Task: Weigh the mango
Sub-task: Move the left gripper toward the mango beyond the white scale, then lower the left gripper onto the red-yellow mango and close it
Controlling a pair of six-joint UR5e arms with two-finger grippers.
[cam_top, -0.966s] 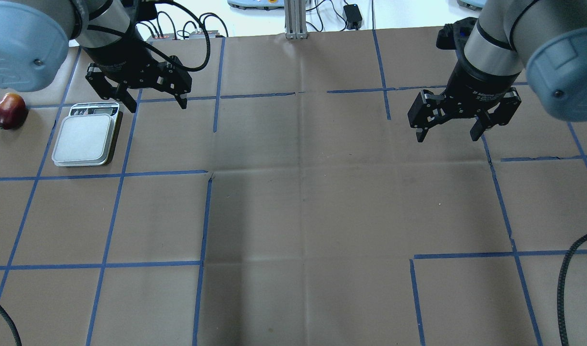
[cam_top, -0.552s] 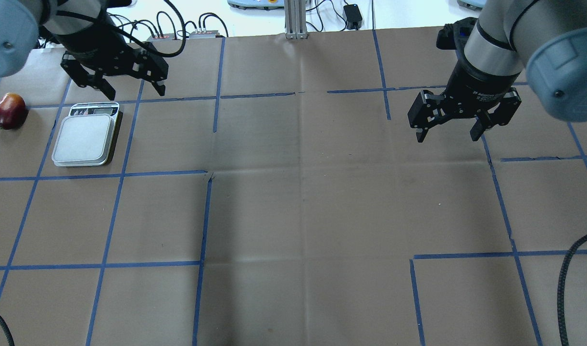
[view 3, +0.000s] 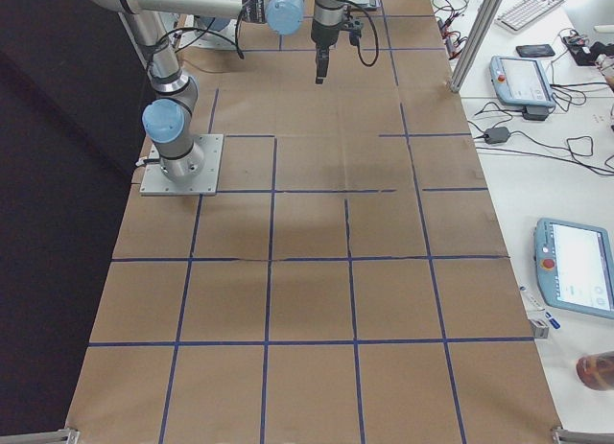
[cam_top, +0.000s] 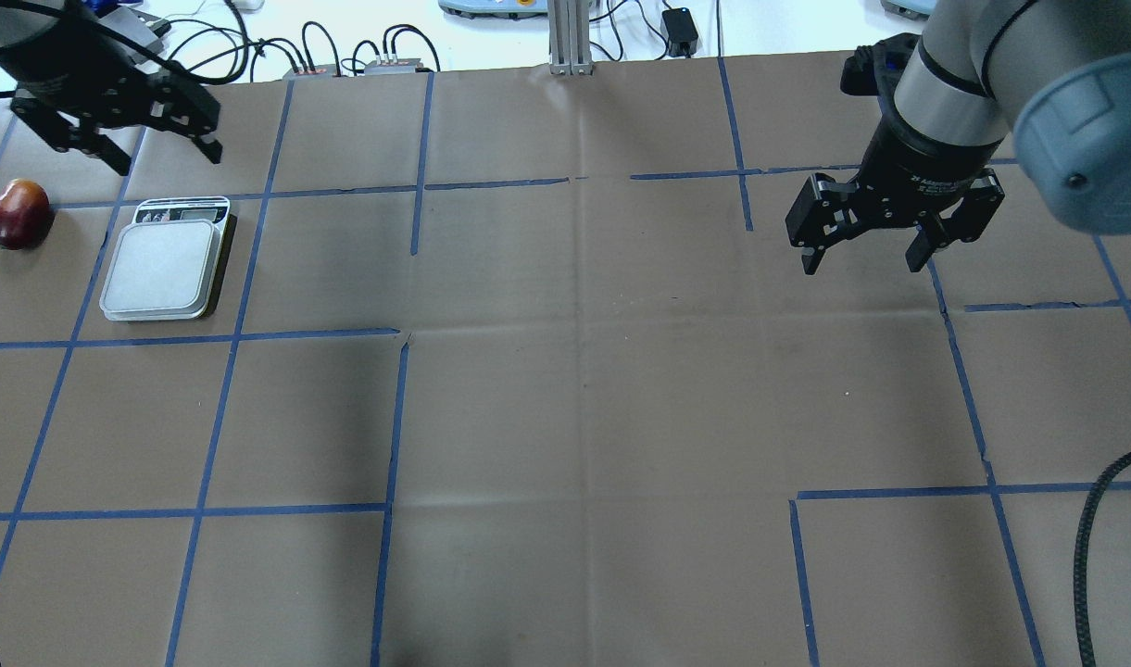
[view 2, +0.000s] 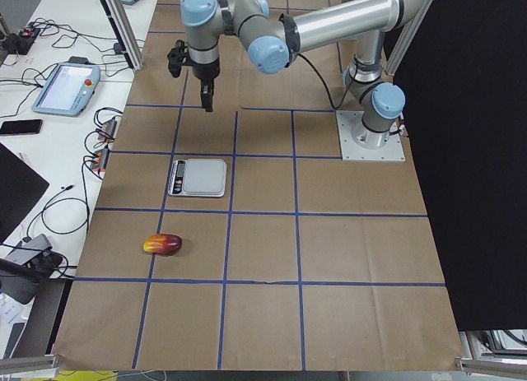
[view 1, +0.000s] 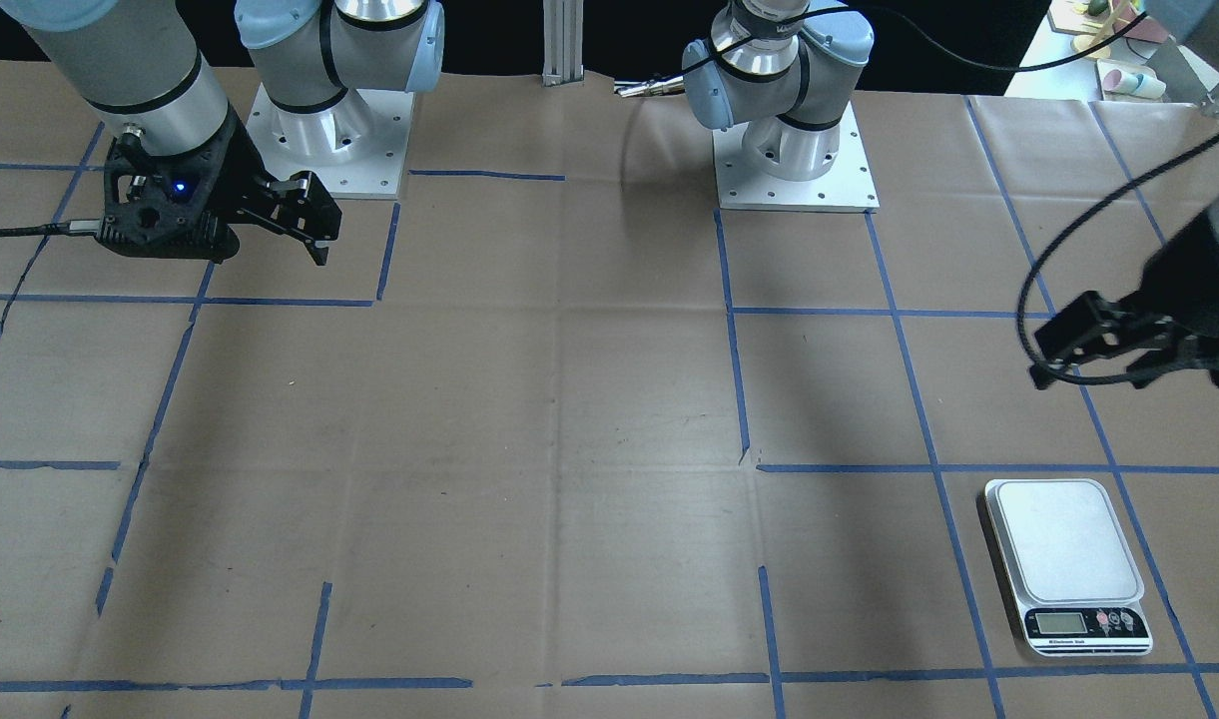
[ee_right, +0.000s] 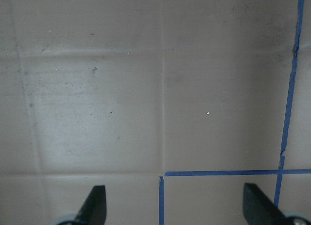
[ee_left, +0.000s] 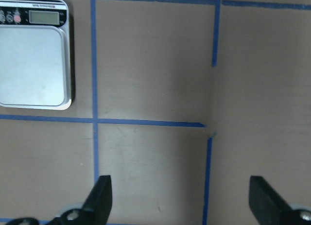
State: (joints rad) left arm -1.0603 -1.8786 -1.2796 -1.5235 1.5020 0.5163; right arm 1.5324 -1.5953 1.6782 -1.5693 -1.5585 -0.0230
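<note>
Leaving one maroon-and-orange oval mango [cam_top: 17, 215] near one flat silver scale [cam_top: 165, 259], not touching.
Holding both black claws, left gripper [cam_top: 165, 157] and right gripper [cam_top: 861, 267], spread and empty; left shifted leftward since earlier.

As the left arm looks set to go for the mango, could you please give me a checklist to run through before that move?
1. The left gripper is open and empty: ok.
2. The mango lies alone on the table, with nothing against it: ok.
3. The scale has a bare platform: ok.
4. The scale's display reads zero: cannot tell, too small to read.
5. The left gripper is lined up over the mango: not ok; its wrist view shows the scale, not the mango.
6. The right gripper is clear of both: ok, open on the other side of the table.
</note>
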